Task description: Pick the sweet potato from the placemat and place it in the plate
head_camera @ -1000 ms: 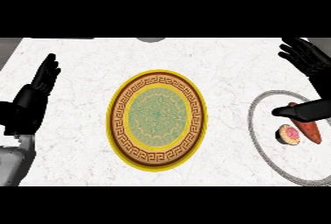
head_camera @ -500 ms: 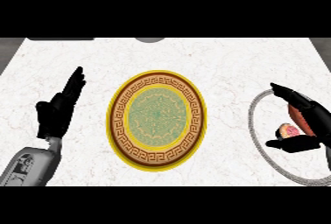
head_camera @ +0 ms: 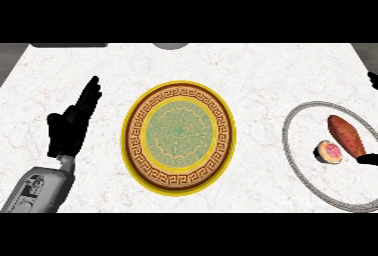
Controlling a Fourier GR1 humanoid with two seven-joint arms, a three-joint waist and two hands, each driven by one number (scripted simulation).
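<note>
One tapered orange-brown sweet potato point(head_camera: 347, 136) lies on grey-rimmed white placemat point(head_camera: 295, 159), 3 o'clock of ornate yellow-brown round plate point(head_camera: 179, 137). Left hand point(head_camera: 71, 125) at 9, flat and spread. Right hand point(head_camera: 368, 160) cropped, can't tell.

Yellow-rimmed plate point(head_camera: 179, 137); reddish-orange sweet potato point(head_camera: 347, 136)

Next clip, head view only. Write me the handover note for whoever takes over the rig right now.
The left hand is open, resting at the view's left, holding nothing.
Of the right hand only a sliver shows at the right edge, by the near end of the sweet potato; its grip cannot be told.
The sweet potato lies on the grey-rimmed placemat, beside a small round pink-faced piece.
The plate is mid-counter, with nothing on it.
Not done: placement, as it looks.
Left: get the sweet potato into the plate.
</note>
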